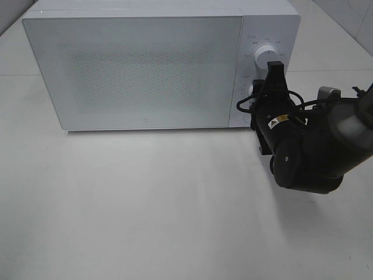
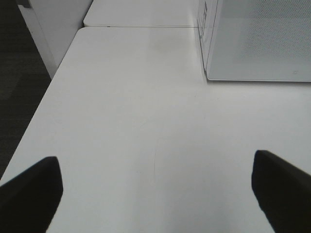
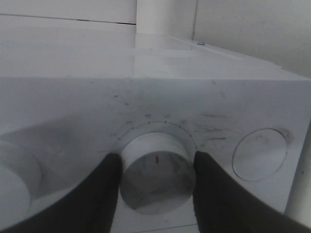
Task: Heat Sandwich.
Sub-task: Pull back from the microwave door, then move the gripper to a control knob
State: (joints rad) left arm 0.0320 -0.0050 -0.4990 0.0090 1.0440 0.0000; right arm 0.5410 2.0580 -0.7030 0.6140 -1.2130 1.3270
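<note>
The sandwich shows in no view. The white microwave (image 1: pixel 145 64) stands at the back of the table with its frosted door closed. My right gripper (image 1: pixel 263 87) reaches in from the right to the control panel. In the right wrist view the right gripper (image 3: pixel 156 170) is shut on the lower knob (image 3: pixel 156 177), one dark finger on each side of it. The upper knob (image 1: pixel 267 53) is free. In the left wrist view my left gripper (image 2: pixel 155 194) is open over bare tabletop, nothing between its fingers (image 2: pixel 29 189). The left arm does not show in the exterior view.
A round button (image 3: pixel 260 153) sits beside the gripped knob on the panel. The white table (image 1: pixel 145 204) runs in front of the microwave. In the left wrist view the table's edge (image 2: pixel 43 97) drops to dark floor, and the microwave's corner (image 2: pixel 209 73) is ahead.
</note>
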